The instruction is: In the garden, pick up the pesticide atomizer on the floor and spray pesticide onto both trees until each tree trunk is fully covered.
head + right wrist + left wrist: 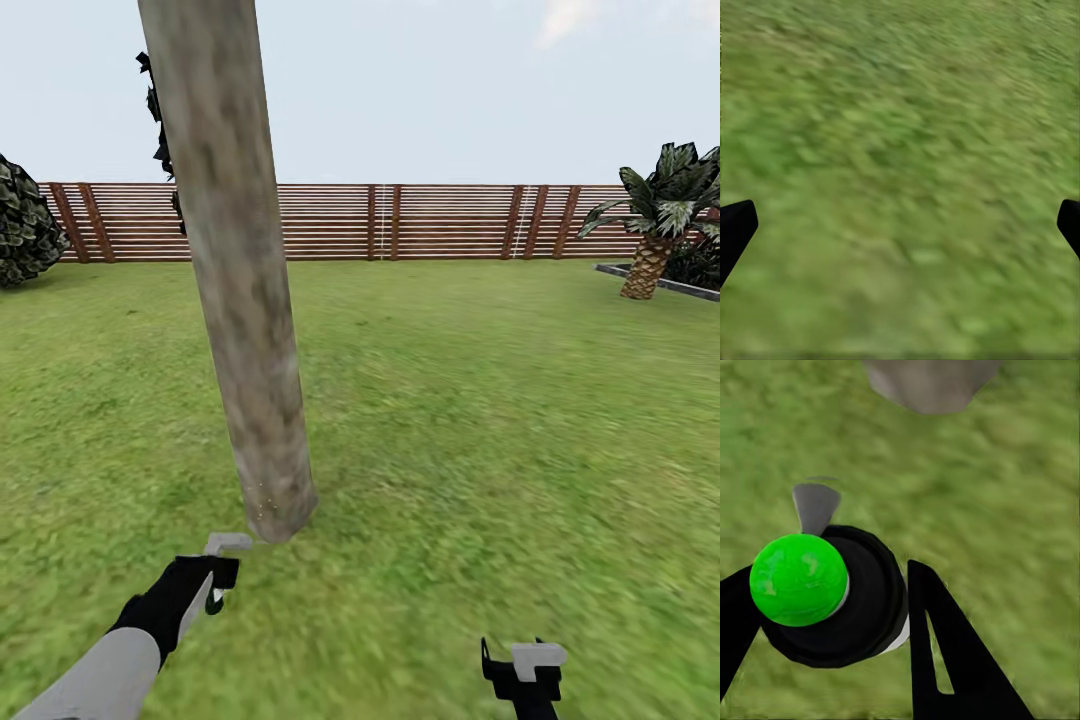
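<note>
While the left gripper clenches its jaws on the round black, green-capped pesticide atomizer near the mottled cylindrical tree trunk, the right gripper hangs released over blurry grass floor.

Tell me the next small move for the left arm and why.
Probably raise the left tool a little and spray higher. It is shut on the pesticide atomizer, whose grey nozzle points at the very base of the tree trunk, close to it. The trunk's height above lies out of that aim. The right tool hangs open over grass.
</note>
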Tool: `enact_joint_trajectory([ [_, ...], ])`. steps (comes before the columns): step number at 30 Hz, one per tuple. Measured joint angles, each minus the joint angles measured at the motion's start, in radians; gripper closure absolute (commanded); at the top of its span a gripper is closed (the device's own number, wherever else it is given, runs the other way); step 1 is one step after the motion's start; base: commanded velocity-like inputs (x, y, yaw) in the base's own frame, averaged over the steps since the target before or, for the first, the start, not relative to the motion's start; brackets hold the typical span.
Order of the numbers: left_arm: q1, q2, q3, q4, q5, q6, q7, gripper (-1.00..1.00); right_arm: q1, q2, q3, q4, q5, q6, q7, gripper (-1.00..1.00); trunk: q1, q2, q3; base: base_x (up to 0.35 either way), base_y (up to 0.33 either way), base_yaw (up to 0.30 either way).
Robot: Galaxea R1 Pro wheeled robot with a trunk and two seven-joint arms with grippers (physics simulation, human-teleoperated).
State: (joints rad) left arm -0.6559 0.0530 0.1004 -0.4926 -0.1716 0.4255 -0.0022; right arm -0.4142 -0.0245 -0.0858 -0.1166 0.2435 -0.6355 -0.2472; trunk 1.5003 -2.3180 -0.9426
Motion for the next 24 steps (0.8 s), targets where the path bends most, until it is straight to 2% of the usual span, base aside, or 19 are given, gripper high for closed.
enact_joint_trajectory([
  [2, -0.001, -0.001, -0.003, -0.002, 0.008, 0.030, -0.001, 1.00, 0.000, 0.000, 0.000, 0.000, 0.000, 0.000, 0.000, -1.00, 0.000, 0.000, 0.000, 0.000, 0.000, 0.000],
  [4, -0.002, -0.025, -0.006, -0.002, 0.010, 0.039, -0.001, 1.00, 0.000, 0.000, 0.000, 0.000, 0.000, 0.000, 0.000, -1.00, 0.000, 0.000, 0.000, 0.000, 0.000, 0.000],
  [5, -0.003, -0.055, -0.008, -0.003, 0.009, 0.044, -0.001, 1.00, 0.000, 0.000, 0.000, 0.000, 0.000, 0.000, 0.000, -1.00, 0.000, 0.000, 0.000, 0.000, 0.000, 0.000],
  [7, -0.006, -0.065, -0.008, -0.017, 0.000, 0.049, -0.002, 1.00, 0.000, 0.000, 0.000, 0.000, 0.000, 0.000, 0.000, -1.00, 0.000, 0.000, 0.000, 0.000, 0.000, 0.000],
  [10, -0.004, -0.056, -0.004, -0.090, -0.005, 0.053, -0.004, 1.00, 0.000, 0.000, 0.000, 0.000, 0.000, 0.000, 0.000, -1.00, 0.000, 0.000, 0.000, -0.117, 0.024, 0.000],
  [11, -0.003, -0.038, -0.003, -0.124, -0.012, 0.066, -0.005, 1.00, 0.000, 0.000, 0.000, 0.000, 0.000, 0.000, 0.000, -1.00, 0.000, 0.000, 0.000, -0.092, 0.022, 0.000],
  [12, -0.002, -0.034, -0.005, -0.130, -0.004, 0.084, -0.005, 1.00, 0.000, 0.000, 0.000, 0.000, 0.000, 0.000, 0.000, -1.00, 0.000, 0.000, 0.000, -0.059, 0.014, 0.000],
  [14, -0.003, -0.036, -0.007, -0.146, -0.002, 0.131, -0.005, 1.00, 0.000, 0.000, 0.000, 0.000, 0.000, 0.000, 0.000, -1.00, 0.000, 0.000, 0.000, -0.026, 0.006, 0.000],
  [18, -0.005, -0.052, -0.009, -0.271, 0.001, 0.233, -0.008, 1.00, 0.000, 0.000, 0.000, 0.000, 0.000, 0.000, 0.000, -1.00, 0.000, 0.000, 0.000, -0.004, 0.001, 0.000],
  [20, -0.007, -0.039, -0.008, -0.317, -0.002, 0.287, -0.011, 1.00, 0.000, 0.000, 0.000, 0.000, 0.000, 0.000, 0.000, -1.00, 0.000, 0.000, 0.000, 0.000, 0.000, 0.000],
  [22, -0.014, -0.015, -0.009, -0.338, -0.005, 0.305, -0.014, 1.00, 0.000, 0.000, 0.001, 0.000, 0.000, 0.000, 0.000, -1.00, 0.000, 0.000, 0.000, 0.000, 0.000, 0.000],
  [24, -0.016, -0.002, -0.010, -0.342, 0.002, 0.308, -0.021, 1.00, 0.000, 0.000, 0.001, 0.000, 0.000, 0.000, 0.000, -1.00, 0.000, 0.000, 0.000, 0.000, 0.000, 0.000],
])
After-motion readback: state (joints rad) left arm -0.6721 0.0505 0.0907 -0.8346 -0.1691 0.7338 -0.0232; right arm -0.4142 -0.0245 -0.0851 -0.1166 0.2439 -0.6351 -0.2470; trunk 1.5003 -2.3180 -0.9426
